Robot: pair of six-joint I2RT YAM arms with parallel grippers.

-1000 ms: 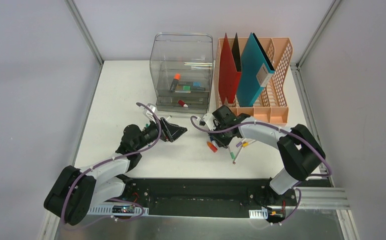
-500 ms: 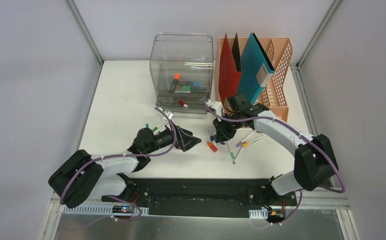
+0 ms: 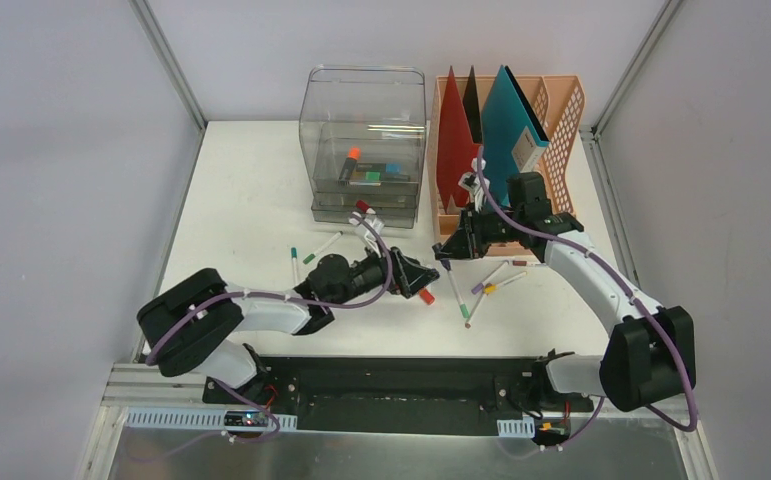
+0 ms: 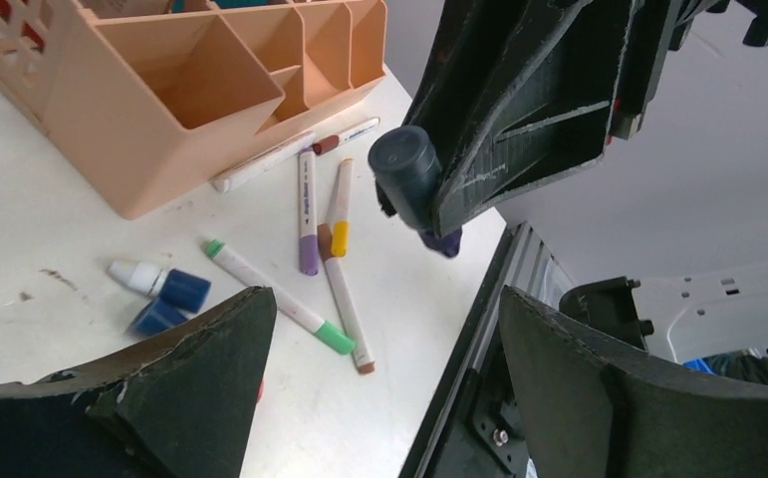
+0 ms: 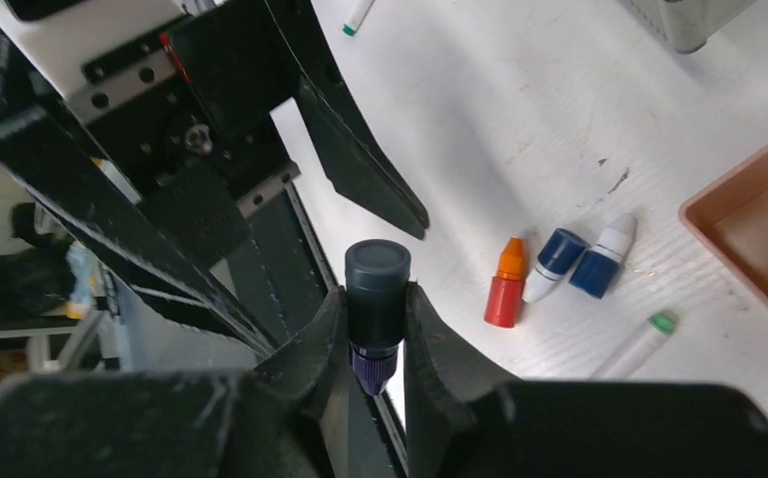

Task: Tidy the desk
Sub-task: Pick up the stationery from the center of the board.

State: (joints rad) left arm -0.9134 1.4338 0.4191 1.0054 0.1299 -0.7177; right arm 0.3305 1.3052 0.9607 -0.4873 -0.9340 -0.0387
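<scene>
Right gripper (image 5: 377,334) pinches small dark bottle (image 5: 377,284): we judge it light, stiff, slippery; take across barrel. Left gripper (image 4: 384,309) wide above worktop (image 3: 251,190).

No words I can read anywhere. Dark print runs along white marker pen with purple cap (image 4: 306,204), too small and blurry for me. White paper label (image 3: 524,152) on teal flat folder (image 3: 499,115), marks too tiny.
</scene>
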